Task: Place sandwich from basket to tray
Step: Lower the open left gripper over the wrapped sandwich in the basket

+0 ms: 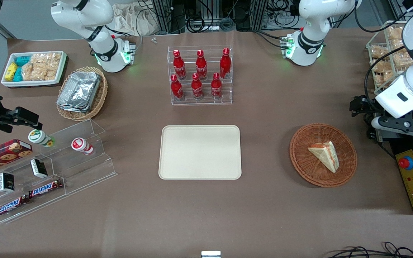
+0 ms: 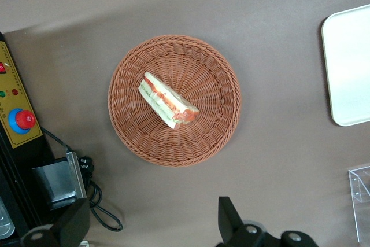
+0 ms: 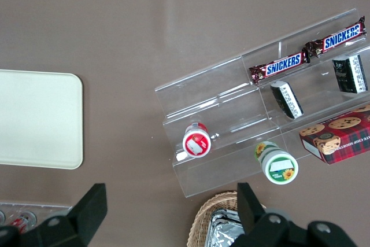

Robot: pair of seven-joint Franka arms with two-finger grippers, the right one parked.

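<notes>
While spread, pincer [image 2: 150, 224] above sandwich [image 2: 167, 100].

Rough woven wicker basket [image 1: 323, 154], matt smooth tray [image 1: 200, 152], matt black plastic claw [image 2: 150, 224] open above the cloth-like table [image 1: 264, 215].

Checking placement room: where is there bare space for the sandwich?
The tray is bare. Open tabletop lies between it and the basket holding the sandwich. Crowded: the bottle rack. The gripper, open, hangs above the table beside the basket.
</notes>
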